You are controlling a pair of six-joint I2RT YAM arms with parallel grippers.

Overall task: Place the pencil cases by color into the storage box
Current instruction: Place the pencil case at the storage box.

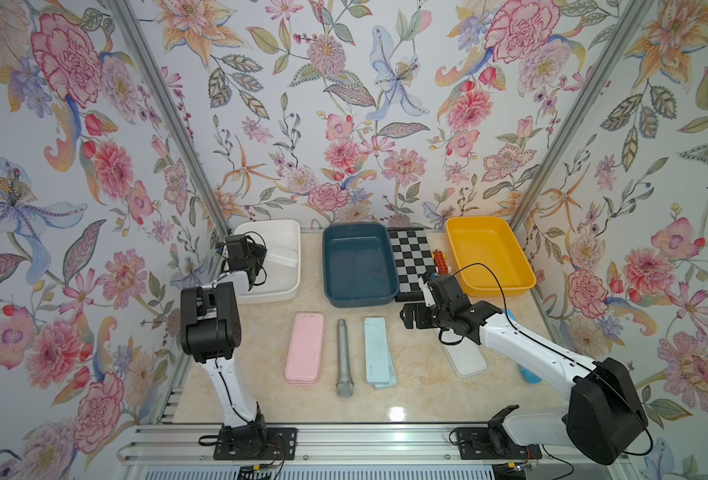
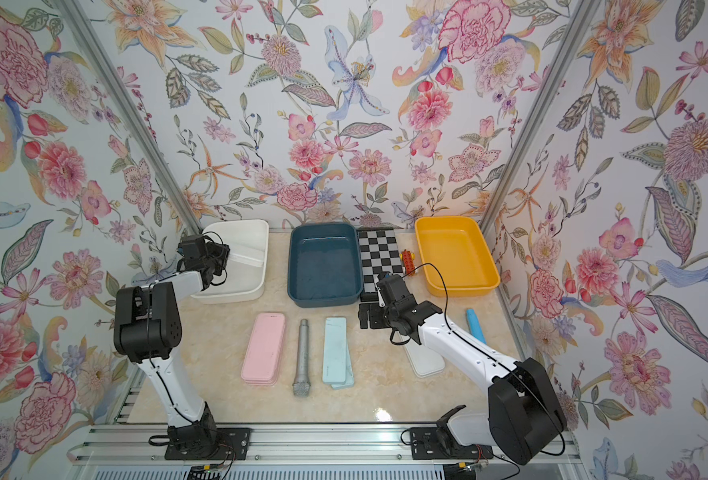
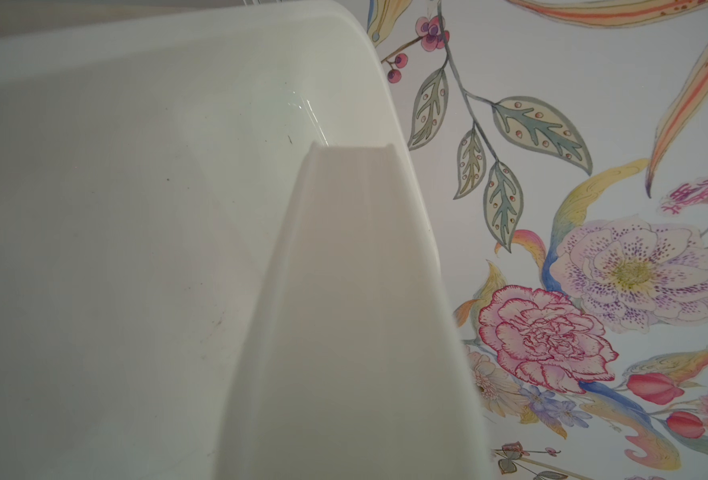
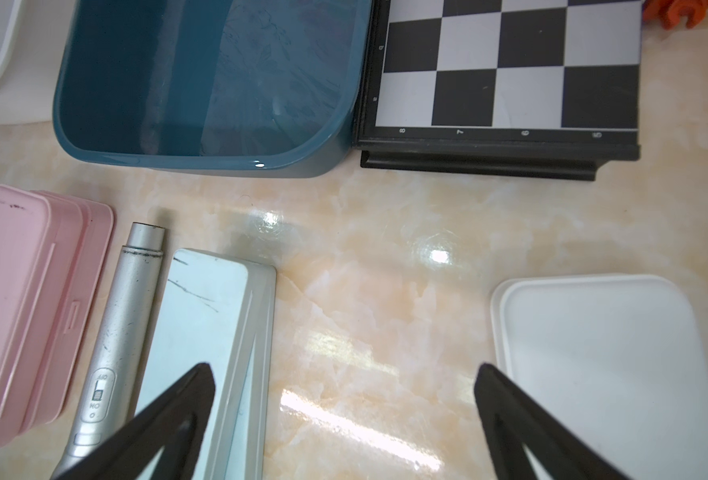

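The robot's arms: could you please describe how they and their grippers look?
Both the left arm and the right arm have smooth white link shells, boxy black joint housings and a thin black cable running along them. The right gripper has black, wedge-shaped fingers with triangular cut-outs.

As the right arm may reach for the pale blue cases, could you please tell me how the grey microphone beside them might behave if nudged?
The grey microphone is a round tube lying on the glossy table, so it would probably roll sideways. Its metallic look suggests it is stiff and heavy. The pink cases alongside would likely stop it.
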